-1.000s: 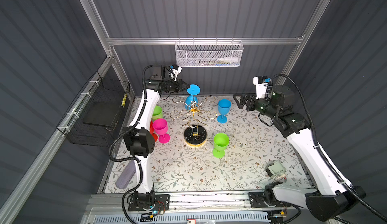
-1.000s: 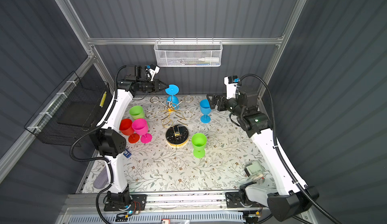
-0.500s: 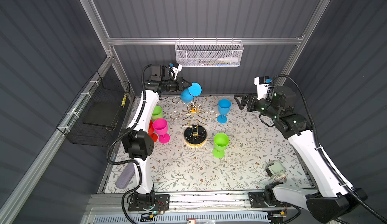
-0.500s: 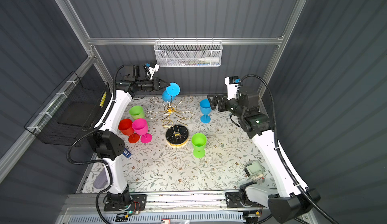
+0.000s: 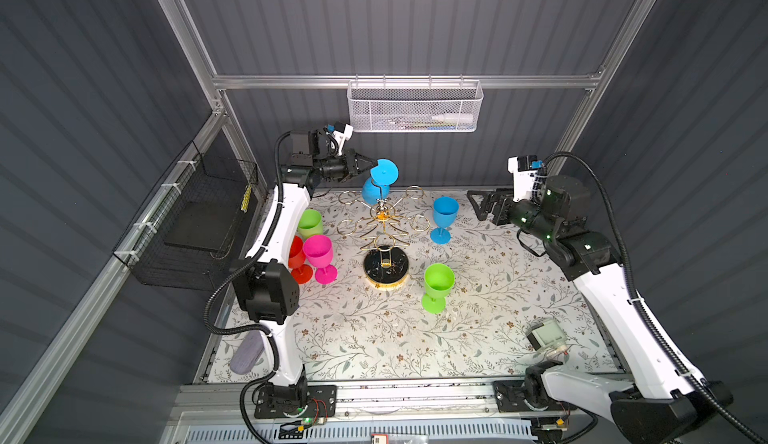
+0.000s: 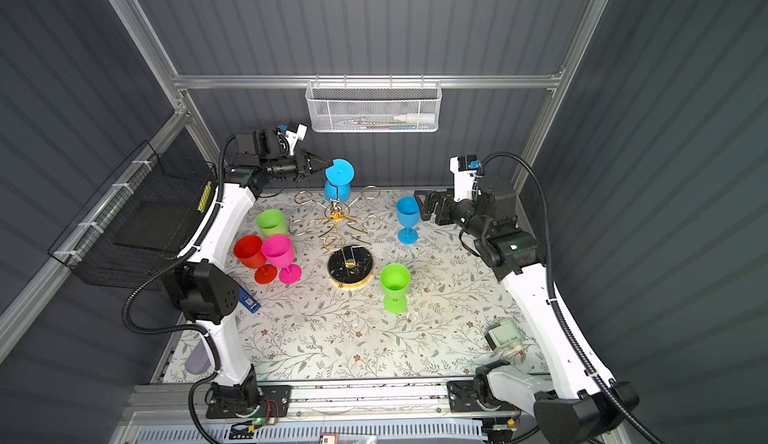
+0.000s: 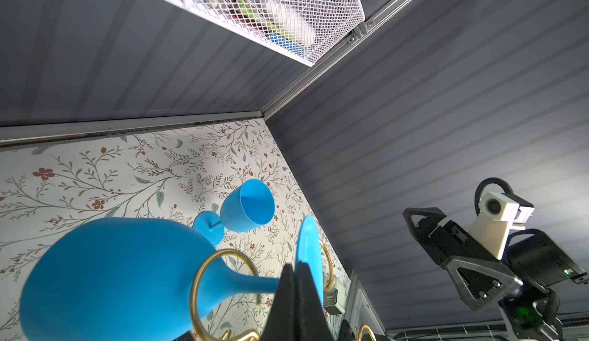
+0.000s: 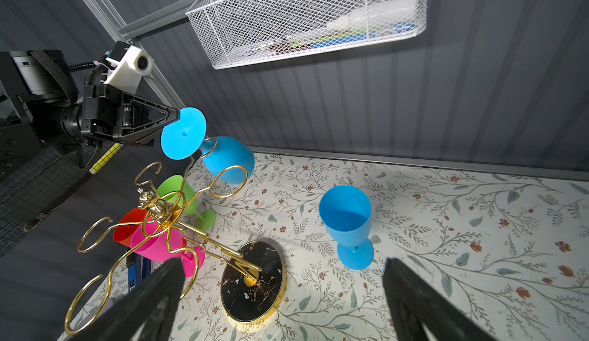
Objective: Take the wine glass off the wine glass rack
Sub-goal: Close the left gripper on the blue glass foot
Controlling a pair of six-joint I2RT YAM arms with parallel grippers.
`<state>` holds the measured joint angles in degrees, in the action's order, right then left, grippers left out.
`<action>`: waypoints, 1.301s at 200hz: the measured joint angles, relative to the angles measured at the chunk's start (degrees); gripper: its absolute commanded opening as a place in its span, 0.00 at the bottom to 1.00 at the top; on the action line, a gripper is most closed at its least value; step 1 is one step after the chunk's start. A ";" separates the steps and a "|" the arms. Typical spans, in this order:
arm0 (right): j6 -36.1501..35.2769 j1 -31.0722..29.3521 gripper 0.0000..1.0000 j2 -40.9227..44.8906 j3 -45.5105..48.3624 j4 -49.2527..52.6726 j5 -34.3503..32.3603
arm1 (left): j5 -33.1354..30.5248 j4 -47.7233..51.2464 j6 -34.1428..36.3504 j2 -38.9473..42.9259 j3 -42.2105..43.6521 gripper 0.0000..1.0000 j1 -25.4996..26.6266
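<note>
A blue wine glass hangs upside down and tilted at the back of the gold wine glass rack. Its stem runs through a gold ring arm, and its round foot sits above that ring. My left gripper reaches in from the left, shut on the edge of that foot. To the right, my right gripper stands wide open and empty, roughly level with the rack's top.
A second blue glass stands right of the rack and a green one in front. Green, red and pink glasses cluster on the left. A white mesh basket hangs on the back wall.
The left gripper has closed fully on the blue glass's foot. The glass has risen slightly and tilted, its bowl swinging toward the back left. The right arm has not moved.
</note>
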<state>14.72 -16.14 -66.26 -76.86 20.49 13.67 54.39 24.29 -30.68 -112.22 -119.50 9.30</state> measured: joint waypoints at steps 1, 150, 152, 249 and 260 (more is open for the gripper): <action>0.00 0.02 0.99 0.04 0.02 0.00 -0.02 | 0.00 0.00 0.00 0.00 0.00 0.00 0.00; -0.17 0.90 0.99 3.08 1.99 -0.92 -0.17 | -2.05 10.49 6.75 0.00 -1.44 0.00 0.76; -0.17 0.90 0.99 3.08 1.99 -0.94 -0.17 | -2.05 10.54 6.75 0.00 -1.44 0.00 0.79; -0.15 0.90 0.99 3.06 1.99 -0.96 -0.17 | -0.96 10.38 7.04 -1.20 -4.87 0.00 2.95; -0.17 0.90 0.99 3.06 1.99 -0.96 -0.17 | -0.70 10.43 7.06 -1.81 -5.46 0.00 3.06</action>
<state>14.55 -15.25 -63.20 -74.87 19.53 13.50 53.69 34.72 -23.62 -114.04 -124.97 12.36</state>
